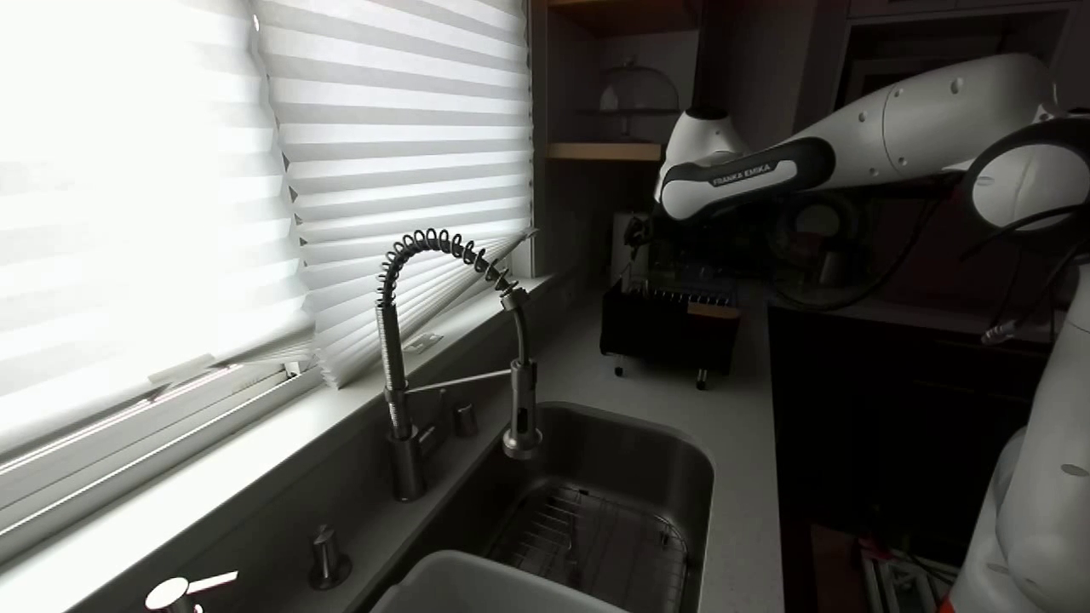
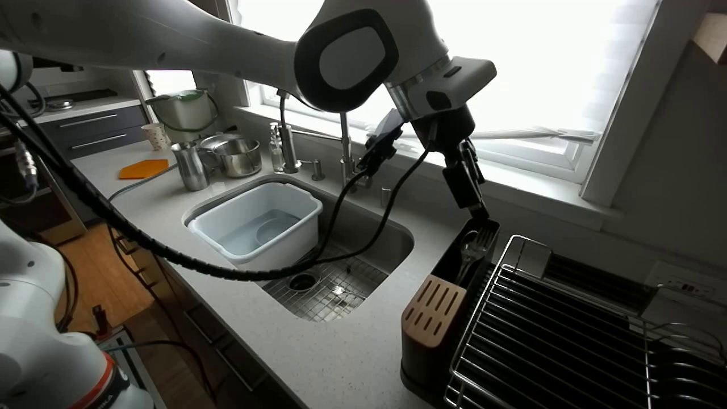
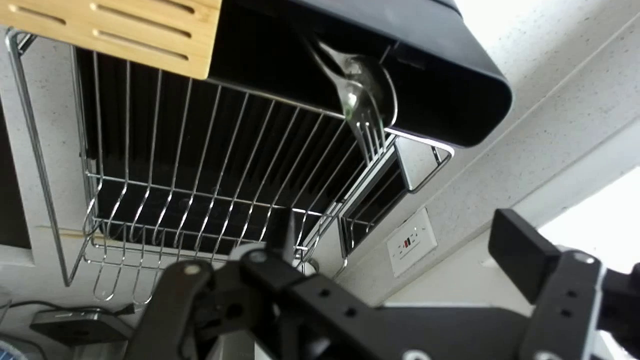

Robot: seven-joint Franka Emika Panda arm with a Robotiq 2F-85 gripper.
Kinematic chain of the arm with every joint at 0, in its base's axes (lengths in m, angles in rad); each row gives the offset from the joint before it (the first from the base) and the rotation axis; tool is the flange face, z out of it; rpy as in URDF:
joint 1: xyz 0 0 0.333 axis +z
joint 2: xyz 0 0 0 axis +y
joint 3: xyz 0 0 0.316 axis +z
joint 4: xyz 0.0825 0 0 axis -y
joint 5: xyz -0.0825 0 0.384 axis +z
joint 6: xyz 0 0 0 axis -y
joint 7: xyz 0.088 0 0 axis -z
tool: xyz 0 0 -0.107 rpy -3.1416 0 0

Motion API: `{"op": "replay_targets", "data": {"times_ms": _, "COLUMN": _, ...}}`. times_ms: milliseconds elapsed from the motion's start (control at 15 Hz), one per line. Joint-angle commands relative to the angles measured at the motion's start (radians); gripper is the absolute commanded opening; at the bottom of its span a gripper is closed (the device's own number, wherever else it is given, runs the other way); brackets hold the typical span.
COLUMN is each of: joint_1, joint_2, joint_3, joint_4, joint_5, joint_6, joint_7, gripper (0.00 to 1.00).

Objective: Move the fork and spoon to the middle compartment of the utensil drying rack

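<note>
The utensil drying rack [image 2: 417, 363] is a black boxy holder with a slotted wooden lid over one end; it also shows in an exterior view [image 1: 664, 332] and the wrist view [image 3: 430, 37]. The metal fork [image 3: 352, 100] and spoon [image 3: 375, 82] stand tilted in its uncovered part, heads up. Their handles run into the dark opening beside the lid; the lower ends are hidden. A thin divider edge shows beside the spoon's bowl. My gripper [image 3: 402, 240] is open with nothing between its fingers. In an exterior view the gripper [image 2: 480, 213] is at the holder's window-side end, near the fork's tines.
A wire dish rack [image 2: 545, 318] stands directly beside the holder. The sink [image 2: 397, 250] holds a white tub [image 2: 289, 238]. A spring faucet [image 1: 396, 375] rises behind the sink. The window sill [image 2: 522, 182] and a wall outlet [image 3: 412, 242] are close to the gripper.
</note>
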Motion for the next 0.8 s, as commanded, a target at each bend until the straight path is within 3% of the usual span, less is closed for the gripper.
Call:
{"op": "replay_targets", "data": {"times_ms": 0, "joint_1": -0.002, "joint_2": -0.066, "joint_3": 0.006, "joint_4": -0.039, "joint_5": -0.066, "joint_6": -0.008, "joint_7": 0.037, "gripper": 1.00}}
{"op": "replay_targets", "data": {"times_ms": 733, "joint_1": -0.011, "joint_2": -0.077, "joint_3": 0.018, "joint_4": -0.019, "joint_5": -0.072, "joint_6": -0.004, "joint_7": 0.017, "gripper": 1.00}}
